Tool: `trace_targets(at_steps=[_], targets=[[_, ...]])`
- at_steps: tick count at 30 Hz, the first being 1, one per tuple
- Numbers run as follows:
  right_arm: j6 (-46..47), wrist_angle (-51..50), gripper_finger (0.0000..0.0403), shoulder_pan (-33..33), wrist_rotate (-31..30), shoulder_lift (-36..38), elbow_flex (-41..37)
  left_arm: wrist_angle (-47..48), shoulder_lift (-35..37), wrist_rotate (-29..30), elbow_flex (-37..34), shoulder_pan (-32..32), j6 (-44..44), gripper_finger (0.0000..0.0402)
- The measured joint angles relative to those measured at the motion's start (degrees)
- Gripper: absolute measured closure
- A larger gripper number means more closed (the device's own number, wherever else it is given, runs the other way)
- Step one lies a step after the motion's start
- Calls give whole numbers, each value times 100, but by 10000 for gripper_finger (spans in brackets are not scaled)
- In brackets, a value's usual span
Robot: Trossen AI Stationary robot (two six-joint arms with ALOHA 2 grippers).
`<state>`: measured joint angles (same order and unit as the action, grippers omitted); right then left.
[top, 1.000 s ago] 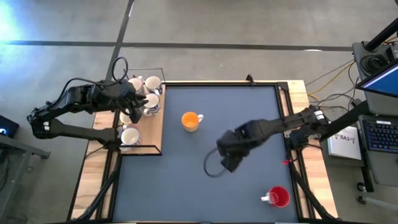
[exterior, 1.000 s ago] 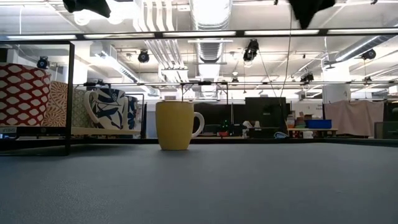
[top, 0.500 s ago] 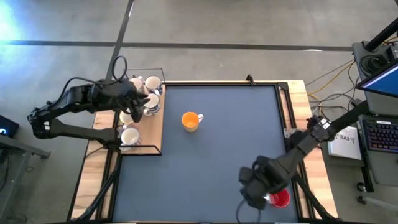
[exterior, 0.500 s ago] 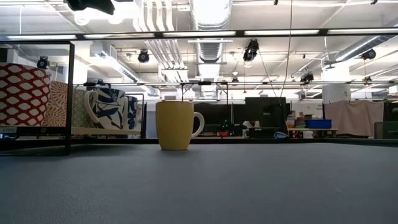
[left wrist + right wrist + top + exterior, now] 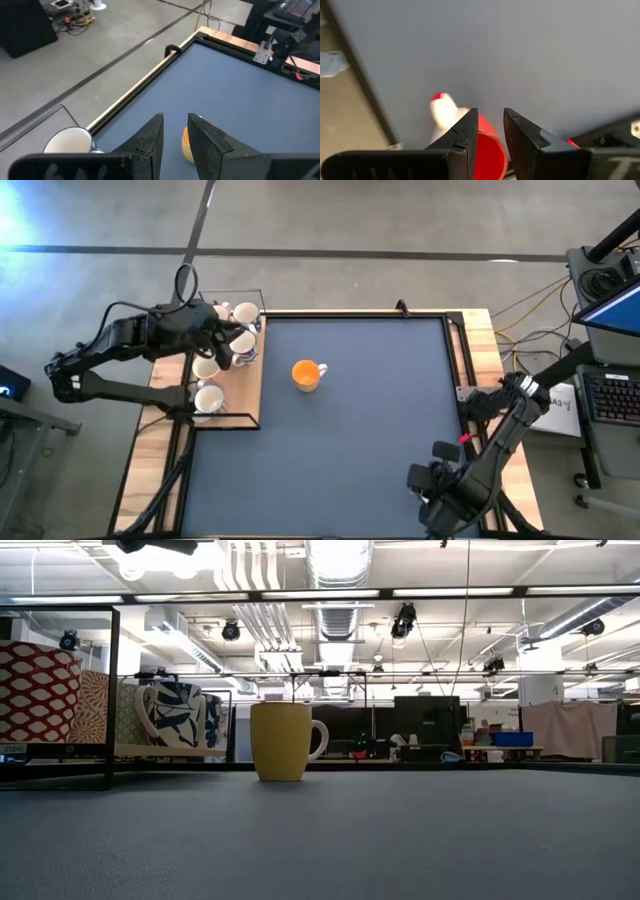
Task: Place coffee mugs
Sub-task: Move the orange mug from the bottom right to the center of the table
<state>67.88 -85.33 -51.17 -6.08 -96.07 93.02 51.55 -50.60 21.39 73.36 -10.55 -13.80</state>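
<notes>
Right claw (image 5: 487,131) sits low at the lower right of the high view, over the red mug (image 5: 487,150). Its fingers stand a narrow gap apart above the mug; it is not gripped yet.

Left claw (image 5: 175,131) hangs above the wooden tray (image 5: 252,385) at upper left, fingers slightly apart, empty. White mugs (image 5: 210,397) stand on that tray.

Orange mug (image 5: 306,374) stands upright alone on the desk (image 5: 370,410), left of centre.

Only the orange mug (image 5: 307,374) stands mid-mat; white mugs (image 5: 226,340) crowd the left tray (image 5: 255,395).
</notes>
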Motion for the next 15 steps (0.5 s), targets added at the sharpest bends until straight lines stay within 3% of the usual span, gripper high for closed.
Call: trace_targets(at_steps=[8, 15], targets=[[298, 6, 296, -295, 181, 64, -623, -17, -11, 72, 0, 0, -190, 331], [373, 64, 294, -938, 200, 373, -1057, -68, -14, 78, 0, -1, -321, 331]])
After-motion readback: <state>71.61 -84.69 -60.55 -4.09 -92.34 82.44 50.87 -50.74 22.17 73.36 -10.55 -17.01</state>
